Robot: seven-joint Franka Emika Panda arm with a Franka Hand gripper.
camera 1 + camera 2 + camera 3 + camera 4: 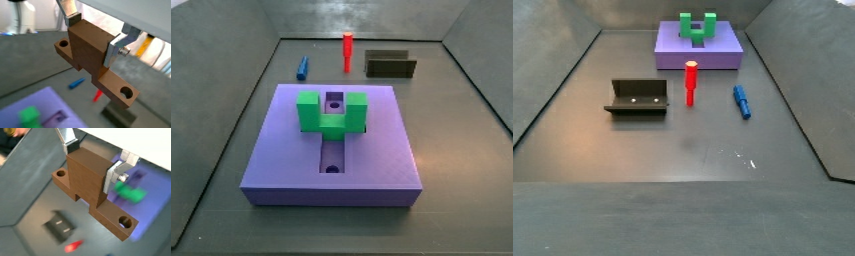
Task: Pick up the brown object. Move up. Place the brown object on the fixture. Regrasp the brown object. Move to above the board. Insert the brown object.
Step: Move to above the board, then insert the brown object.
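My gripper [93,36] is shut on the brown object [87,47], a bar with a tall middle block and a round hole near each end. Both wrist views show it held in the air, well above the floor; the silver fingers [113,177] press its two sides. The gripper [93,162] and the brown object [87,178] do not show in either side view. The dark fixture [636,97] stands empty on the floor [390,64], and shows below in both wrist views [61,226] [120,116]. The purple board [285,140] [673,42] carries a green U-shaped block [331,112].
A slim red peg [690,82] [346,50] stands beside the fixture. A small blue peg [742,101] [303,68] lies on the floor near it. Grey walls enclose the floor. The board [33,107] and the green block [130,193] show below in the wrist views.
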